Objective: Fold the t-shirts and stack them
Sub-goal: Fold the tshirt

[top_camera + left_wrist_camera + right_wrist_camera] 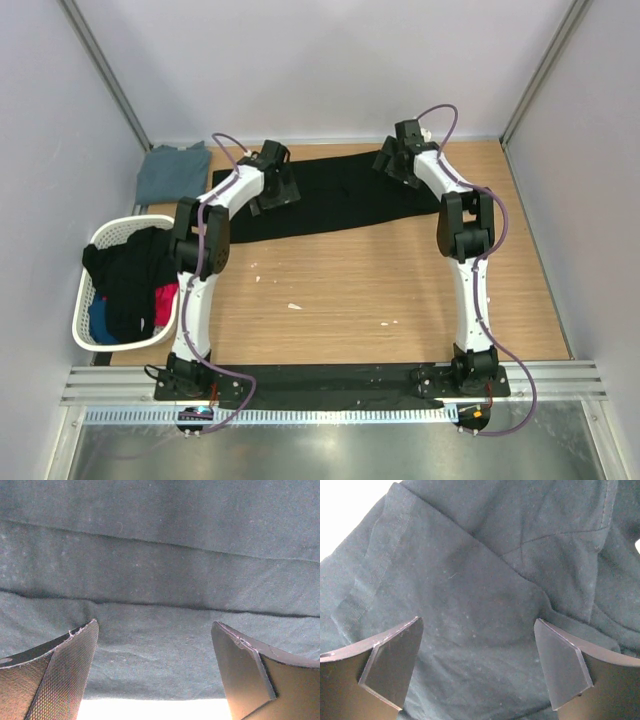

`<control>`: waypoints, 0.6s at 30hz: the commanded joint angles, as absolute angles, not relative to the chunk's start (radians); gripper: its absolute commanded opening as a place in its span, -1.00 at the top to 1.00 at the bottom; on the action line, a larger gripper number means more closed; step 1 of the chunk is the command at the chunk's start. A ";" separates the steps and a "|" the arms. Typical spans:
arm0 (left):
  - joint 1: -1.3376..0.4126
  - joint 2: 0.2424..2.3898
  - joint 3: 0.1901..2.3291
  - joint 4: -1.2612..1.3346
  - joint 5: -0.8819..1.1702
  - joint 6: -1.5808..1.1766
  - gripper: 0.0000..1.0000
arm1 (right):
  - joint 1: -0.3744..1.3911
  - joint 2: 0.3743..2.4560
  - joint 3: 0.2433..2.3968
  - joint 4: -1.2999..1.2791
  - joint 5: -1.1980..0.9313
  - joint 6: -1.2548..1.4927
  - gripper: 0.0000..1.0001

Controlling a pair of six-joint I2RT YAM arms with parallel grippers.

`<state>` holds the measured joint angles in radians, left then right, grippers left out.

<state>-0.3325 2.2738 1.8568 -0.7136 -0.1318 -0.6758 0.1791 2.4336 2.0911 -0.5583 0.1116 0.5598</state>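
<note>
Wooden table (380,290): black t-shirt (340,200) folded lengthwise; left gripper (154,624), right gripper (479,620) spread wide over it

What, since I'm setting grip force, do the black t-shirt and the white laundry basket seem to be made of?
Black t-shirt: soft matte knit cloth, probably cotton jersey; it lies in creased layers with stitched hems. Laundry basket: white, apparently rigid moulded plastic; smooth rim, slotted-looking wall.

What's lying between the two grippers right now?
Just the black t-shirt, spread between the left gripper and right gripper, seen in the top view.
</note>
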 commanded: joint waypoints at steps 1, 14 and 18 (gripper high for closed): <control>-0.328 2.296 1.796 -0.802 -0.114 -0.739 -0.91 | 0.175 2.441 2.080 -0.557 0.130 0.546 -0.99; -0.469 2.022 1.451 -0.815 -0.083 -1.012 -0.90 | 0.176 2.485 2.082 -0.563 0.089 0.522 -0.99; -0.618 2.009 1.404 -0.799 -0.081 -1.117 -0.91 | 0.186 2.487 2.075 -0.540 0.042 0.506 -0.99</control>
